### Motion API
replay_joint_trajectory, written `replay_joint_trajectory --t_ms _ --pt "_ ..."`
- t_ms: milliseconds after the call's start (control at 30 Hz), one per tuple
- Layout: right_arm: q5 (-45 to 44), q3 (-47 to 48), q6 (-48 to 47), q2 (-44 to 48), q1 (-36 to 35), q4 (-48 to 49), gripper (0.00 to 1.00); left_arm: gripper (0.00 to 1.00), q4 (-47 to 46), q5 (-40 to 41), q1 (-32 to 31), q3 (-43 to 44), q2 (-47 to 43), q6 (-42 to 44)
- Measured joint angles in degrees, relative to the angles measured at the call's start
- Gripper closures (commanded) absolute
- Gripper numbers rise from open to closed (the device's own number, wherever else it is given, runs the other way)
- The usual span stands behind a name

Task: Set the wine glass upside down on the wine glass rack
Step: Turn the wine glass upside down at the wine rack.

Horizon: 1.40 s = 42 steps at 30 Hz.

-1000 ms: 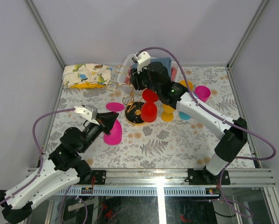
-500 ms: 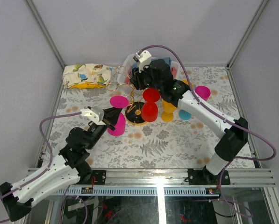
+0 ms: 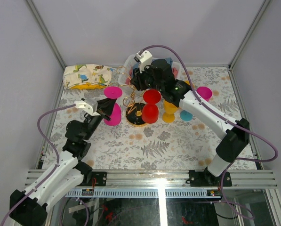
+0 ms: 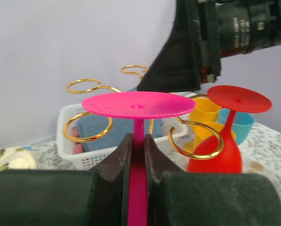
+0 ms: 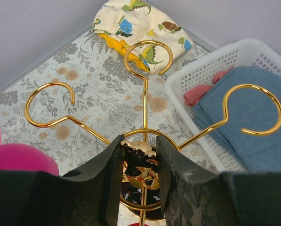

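Stem of the pink plastic wine glass [image 4: 138,104] is pinched between the fingers of the left claw [image 4: 137,140], which is closed almost fully on it. The glass is carried inverted: its round foot stands just above the claw and its bowl hangs below, out of the wrist view.

The thin gold wire wine glass rack [image 3: 135,116] stands directly ahead of this claw, near but not touching the glass. Free loop-ended arms lie ahead and to the claw's left, at about the height of the foot. Ahead and to its right, a red plastic wine glass [image 4: 215,157] hangs inverted in a loop.

The right claw [image 5: 139,143] reaches down over the rack, its fingers partly closed on the head of the central post, apparently steadying the stand.

Beyond the rack sits a white plastic basket [image 4: 79,155].

Findings on risk:
- The foot is level with the loops. Advanced at this height, the disc would likely strike the wire rather than pass the stem through a loop's gap.
- The right arm crowds the space above the rack, so a collision is possible on approach.
- A drift to the right could knock the red glass off its loop.
- Releasing before the foot seats on the wire would drop the glass.
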State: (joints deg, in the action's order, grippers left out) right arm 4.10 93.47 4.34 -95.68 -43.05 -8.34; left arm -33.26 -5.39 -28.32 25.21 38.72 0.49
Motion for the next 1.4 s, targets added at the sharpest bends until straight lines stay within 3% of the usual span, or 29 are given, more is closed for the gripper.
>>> replay_joint_trajectory --t_ms 167,367,1400 --pt "0.42 1.18 0.09 -1.01 0.02 -0.22 1.0 1.0 -6.95 -10.03 4.74 -2.14 3.96 -5.2" --pt "1.4 1.44 0.17 -1.14 0.15 -0.52 1.0 1.0 -11.8 -16.35 7.13 -3.45 6.91 -8.41" --pt "3.32 1.55 0.37 -1.14 0.42 -0.87 1.0 1.0 -26.14 -25.27 8.87 -2.62 20.85 -16.44"
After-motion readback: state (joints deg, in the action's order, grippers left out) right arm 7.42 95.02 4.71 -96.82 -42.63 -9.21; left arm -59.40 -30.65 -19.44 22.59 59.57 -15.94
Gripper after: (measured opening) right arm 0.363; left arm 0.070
